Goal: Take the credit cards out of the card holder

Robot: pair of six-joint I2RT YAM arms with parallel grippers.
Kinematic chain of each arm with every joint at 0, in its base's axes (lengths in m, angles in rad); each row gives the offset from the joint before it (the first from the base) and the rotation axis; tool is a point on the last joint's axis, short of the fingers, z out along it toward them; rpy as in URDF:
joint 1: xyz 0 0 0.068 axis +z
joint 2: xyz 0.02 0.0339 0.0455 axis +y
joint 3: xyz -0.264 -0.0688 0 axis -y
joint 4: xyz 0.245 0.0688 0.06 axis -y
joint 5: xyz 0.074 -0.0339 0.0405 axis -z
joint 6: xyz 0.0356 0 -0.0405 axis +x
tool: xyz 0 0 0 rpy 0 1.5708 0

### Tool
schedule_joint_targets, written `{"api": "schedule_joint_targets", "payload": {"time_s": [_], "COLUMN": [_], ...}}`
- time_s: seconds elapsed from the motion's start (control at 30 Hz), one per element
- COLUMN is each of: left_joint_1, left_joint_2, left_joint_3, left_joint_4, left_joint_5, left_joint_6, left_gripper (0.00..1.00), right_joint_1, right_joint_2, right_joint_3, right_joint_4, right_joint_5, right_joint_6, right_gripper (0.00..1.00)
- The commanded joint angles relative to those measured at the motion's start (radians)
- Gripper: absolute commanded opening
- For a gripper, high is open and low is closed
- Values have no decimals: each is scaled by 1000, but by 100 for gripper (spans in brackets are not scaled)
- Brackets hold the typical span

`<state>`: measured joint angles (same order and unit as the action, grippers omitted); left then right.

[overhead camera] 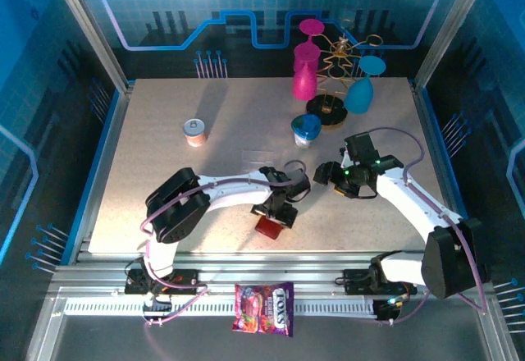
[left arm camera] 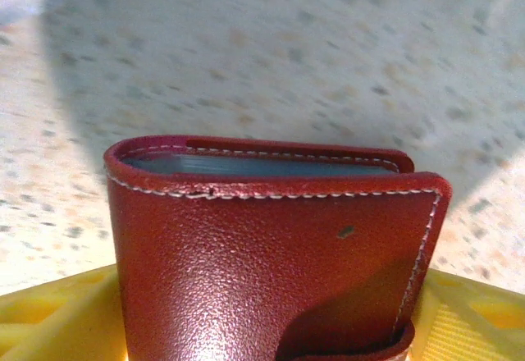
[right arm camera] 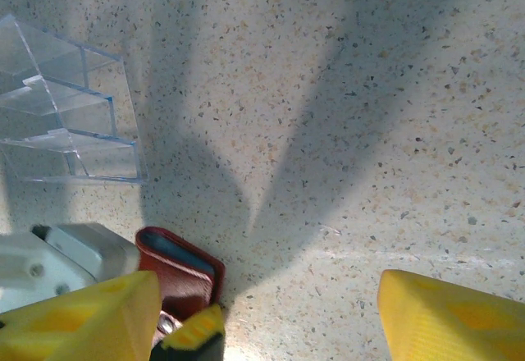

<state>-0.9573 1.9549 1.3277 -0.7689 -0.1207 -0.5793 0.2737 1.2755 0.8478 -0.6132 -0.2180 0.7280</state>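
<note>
Now, at the near middle of the table [overhead camera: 164,205]: left gripper [overhead camera: 276,212] is clamped on the card holder [overhead camera: 268,228], the dark red wallet sticking out from its tip toward the near edge. In the left wrist view the yellow fingers [left arm camera: 57,320] press on either side of the card holder [left arm camera: 271,254], which is folded shut with its white stitching along the upper edge and a tab curving across at bottom right. A grey-blue layered edge [left arm camera: 262,164] shows inside the fold at the top; pocket or card, cannot tell. Whether the wallet touches the table or hangs just over it is unclear. Right gripper [overhead camera: 322,172] sits just beside the left one, on its right, apart from the wallet. Its wrist view has the yellow fingers [right arm camera: 447,320] spread wide, with nothing between them but speckled tabletop, and the wallet [right arm camera: 179,269] at lower left. Clear acrylic tray [right arm camera: 70,115] lies farther back on the table, apart from the wallet. Toward the back there are a small can [overhead camera: 195,132], a blue cup [overhead camera: 306,129] and a rack [overhead camera: 332,115] with pink and blue glasses. A candy bag [overhead camera: 264,308] lies on the frame below the table's edge.
</note>
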Motion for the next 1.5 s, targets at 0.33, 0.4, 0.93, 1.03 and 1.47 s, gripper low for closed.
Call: {"api": "schedule_joint_targets", "payload": {"time_s": [0.33, 0.4, 0.93, 1.03, 1.47], "left_joint_1": [65, 65, 42, 42, 100], "left_joint_2": [-72, -84, -135, -145, -292], "left_joint_3": [-40, -61, -130, -130, -193], "left_joint_4": [-6, -1, 56, 69, 138], "left_joint_5": [-65, -59, 25, 40, 88], "left_joint_6": [-261, -287, -386, -386, -362], "left_gripper": [80, 80, 88, 91, 95], "right_joint_1": [-12, -12, -7, -2, 81], "right_joint_2": [24, 28, 46, 42, 22], "right_joint_3": [26, 26, 22, 22, 26], "right_joint_4": [-19, -16, 7, 8, -12], "right_joint_5": [-32, -38, -74, -71, -23], "right_joint_6": [-15, -16, -26, -20, 21], "right_gripper": [72, 71, 72, 71, 72]}}
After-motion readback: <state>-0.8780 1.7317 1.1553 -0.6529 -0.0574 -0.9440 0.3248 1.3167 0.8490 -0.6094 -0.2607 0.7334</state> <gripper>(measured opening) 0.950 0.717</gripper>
